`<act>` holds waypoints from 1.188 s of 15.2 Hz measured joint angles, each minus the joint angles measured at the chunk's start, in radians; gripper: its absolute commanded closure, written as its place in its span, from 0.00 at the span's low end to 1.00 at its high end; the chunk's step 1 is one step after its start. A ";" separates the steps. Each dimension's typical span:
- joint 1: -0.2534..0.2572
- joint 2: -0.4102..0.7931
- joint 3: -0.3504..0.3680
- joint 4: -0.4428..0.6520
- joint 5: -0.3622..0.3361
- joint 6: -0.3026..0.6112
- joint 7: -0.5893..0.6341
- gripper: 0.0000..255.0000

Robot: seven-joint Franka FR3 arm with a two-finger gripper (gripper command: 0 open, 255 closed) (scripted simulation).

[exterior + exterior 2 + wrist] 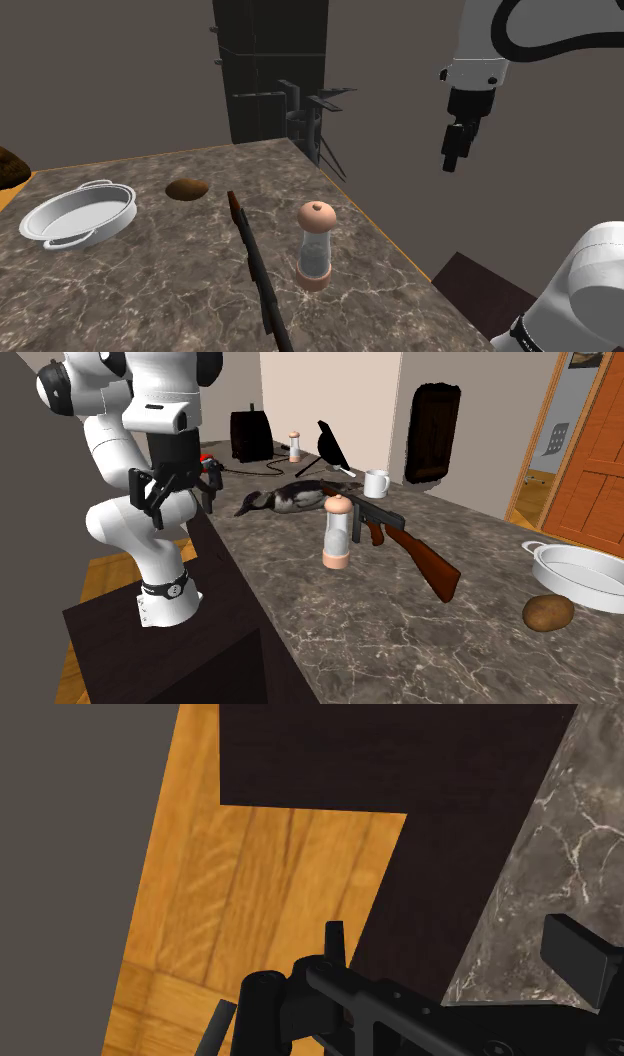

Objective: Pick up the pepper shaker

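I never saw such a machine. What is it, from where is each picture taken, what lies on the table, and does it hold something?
It is a white robot arm with a black two-finger gripper, in a simulator. The shoulder view looks from beside the arm's stand. The second exterior view looks from another spot near the stand. The wrist view looks from the hand: it sees wooden floor, the dark stand and a table corner. On the marble table stand the pepper shaker, upright, with a long gun beside it, a potato, a white pan, a duck and a mug. The gripper is open, holds nothing, and hangs beside the table, apart from the shaker.
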 measured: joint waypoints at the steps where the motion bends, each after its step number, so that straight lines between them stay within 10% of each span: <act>1: 0.000 0.000 0.000 0.000 0.000 0.000 0.000 0.00; 18: 0.084 0.307 0.317 0.238 0.187 0.091 0.409 0.00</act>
